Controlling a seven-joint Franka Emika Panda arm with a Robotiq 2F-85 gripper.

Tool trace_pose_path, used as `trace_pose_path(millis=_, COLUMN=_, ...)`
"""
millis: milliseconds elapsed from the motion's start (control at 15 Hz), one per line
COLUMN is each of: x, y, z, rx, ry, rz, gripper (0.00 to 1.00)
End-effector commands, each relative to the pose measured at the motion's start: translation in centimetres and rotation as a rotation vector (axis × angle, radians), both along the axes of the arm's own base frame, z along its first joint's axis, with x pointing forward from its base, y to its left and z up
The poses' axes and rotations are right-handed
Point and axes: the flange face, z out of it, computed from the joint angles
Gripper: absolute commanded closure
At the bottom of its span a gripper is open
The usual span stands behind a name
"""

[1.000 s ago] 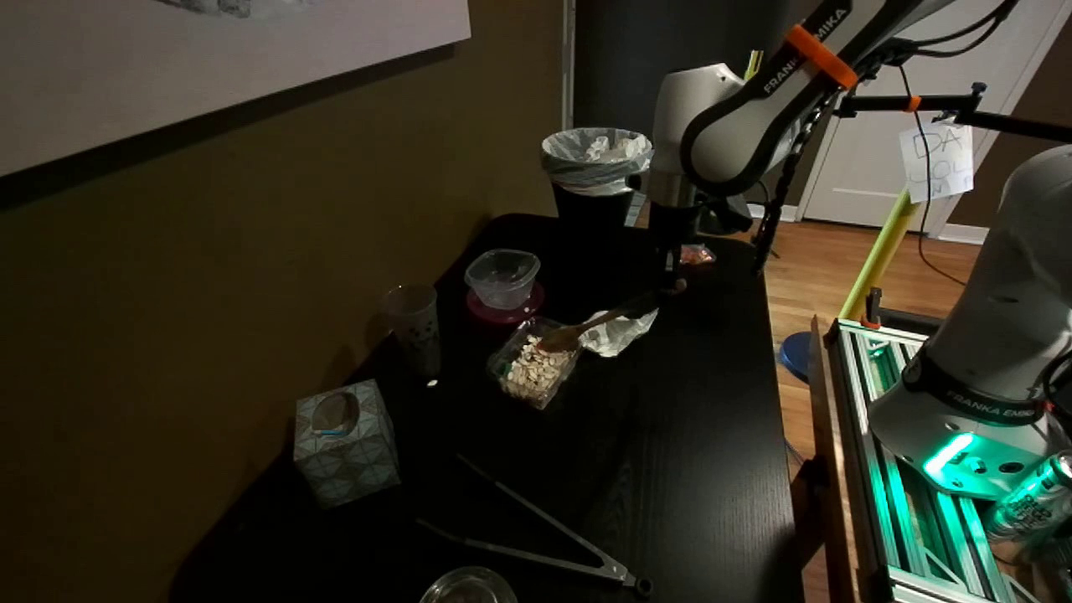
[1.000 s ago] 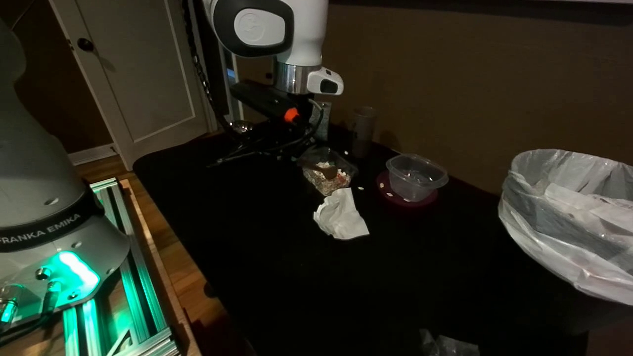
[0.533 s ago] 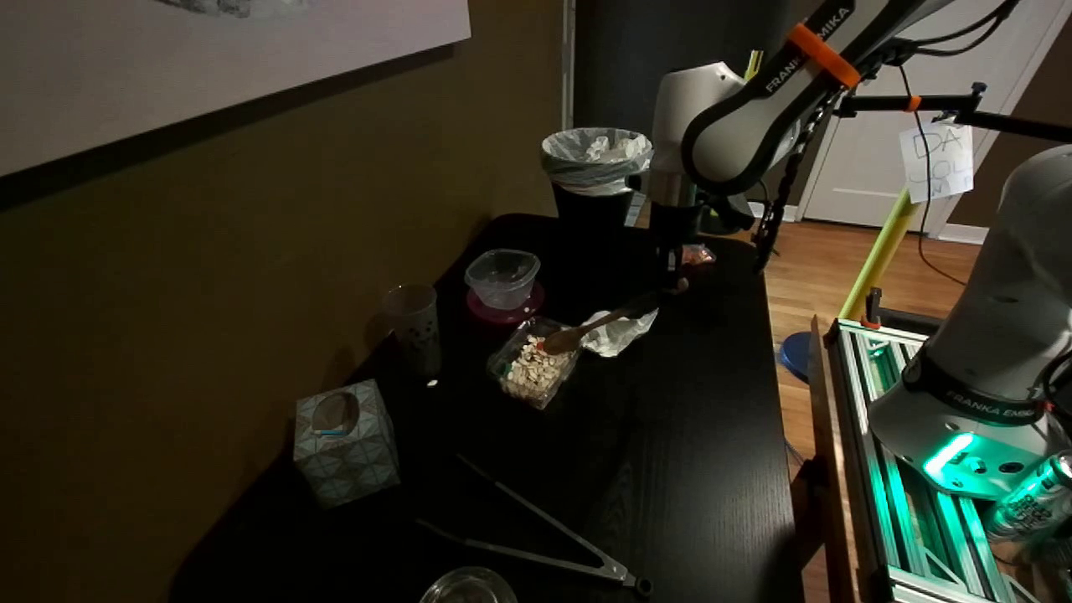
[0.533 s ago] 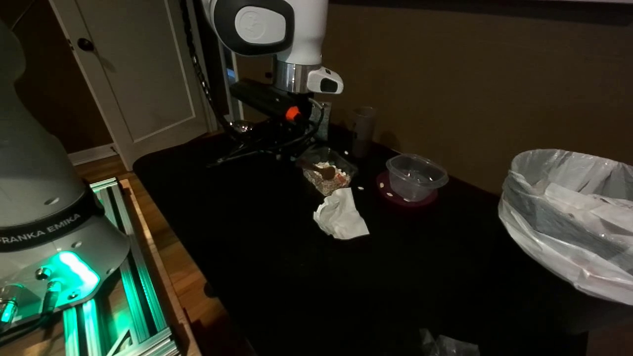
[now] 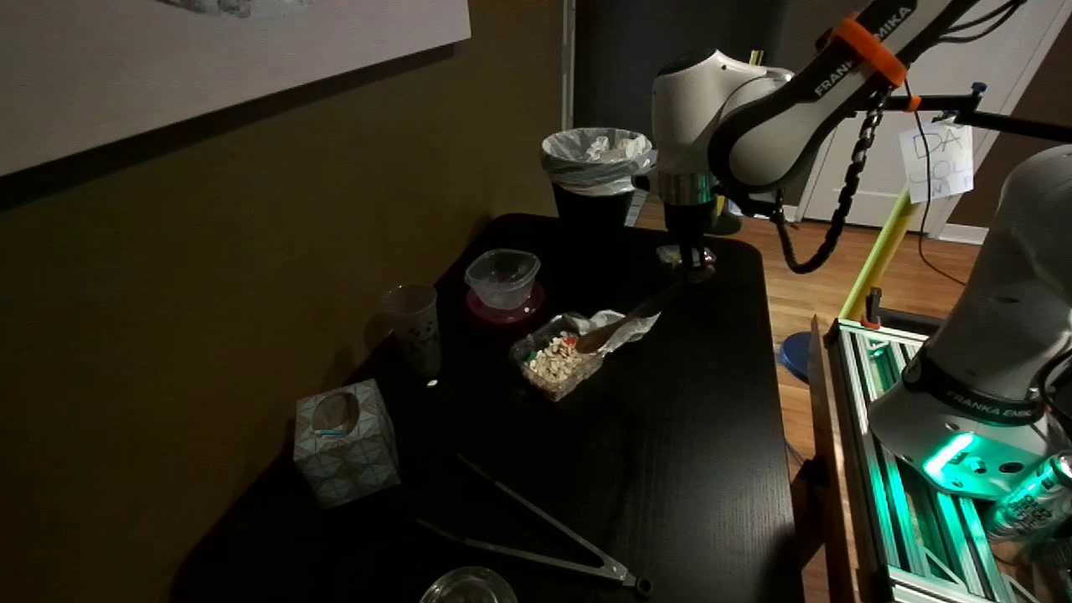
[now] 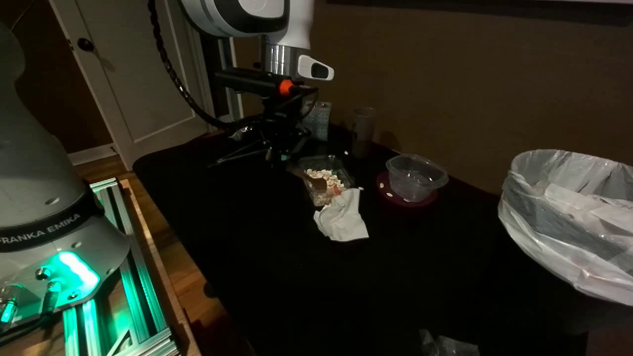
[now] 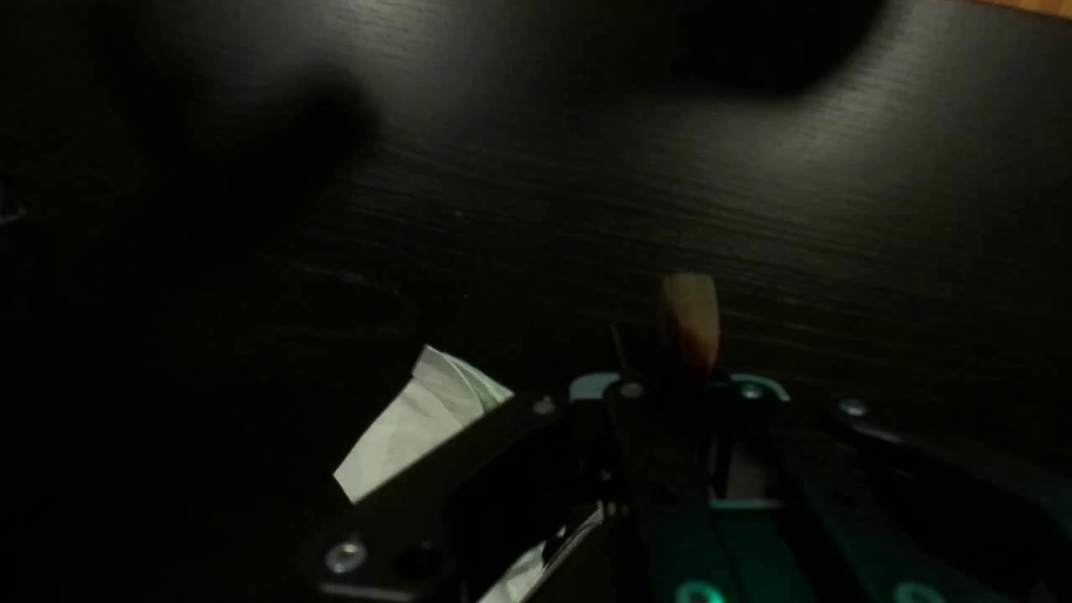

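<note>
Clasping a wooden spoon [image 5: 603, 333] near the end of its handle [image 7: 691, 318], the gripper [image 5: 694, 275] points down over the black table [image 5: 695, 469], its jaws closed on the wood; in the wrist view the handle's tip sticks out just past them. From there the handle slants down to a clear plastic container [image 5: 580, 380] on the table, and the spoon's broad end sits inside it with the pale flakes [image 5: 553, 362], a few red bits [image 5: 570, 341] close by. Crumpled white paper [image 6: 341, 220] lies at the container's side in both exterior views; whether paper and container touch is hard to tell. Near the container, a clear bowl [image 5: 502, 280] stands on a round red lid [image 5: 480, 310], and a few loose flakes [image 6: 389, 195] are scattered on that lid. By the wall [image 5: 251, 251] stand a tall cup [image 5: 416, 331] and, farther along, a patterned tissue box [image 5: 352, 469]. Tongs [image 5: 615, 571] lie on the table with their 2 arms spread apart, and next to them a glass dish [image 5: 494, 579] is cut off by the view's lower edge. At the table's end stands a black bin [image 5: 590, 208] lined with a clear bag [image 5: 578, 173], white scraps [image 5: 615, 149] showing inside. A small clear wrapper [image 6: 457, 346] rests near that same end. Beside the arm's base [image 5: 930, 427], which glows green, stands a printed can [image 5: 1026, 507].
</note>
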Motion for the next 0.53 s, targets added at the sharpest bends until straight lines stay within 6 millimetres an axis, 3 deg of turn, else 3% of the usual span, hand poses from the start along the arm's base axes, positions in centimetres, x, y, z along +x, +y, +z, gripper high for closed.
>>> trace_pose_path(millis=0, x=-3.0, y=-0.3, z=2.1, rx=-0.100, ry=0.052, rz=-0.003, gripper=0.97)
trace_pose_path(millis=67, x=-3.2, y=-0.1, z=2.6, rx=-0.092, ry=0.041, rz=-0.009, gripper=0.97)
trace_pose_path(millis=133, x=-1.5, y=-0.3, z=1.6, rx=-0.062, ry=0.048, rz=-0.003, gripper=0.97)
trace_pose_path(millis=200, x=-1.7, y=-0.3, z=2.0, rx=-0.063, ry=0.041, rz=-0.004, gripper=0.87)
trace_pose_path(millis=467, x=-1.6, y=-0.3, z=1.8, rx=-0.063, ry=0.045, rz=-0.004, gripper=0.87)
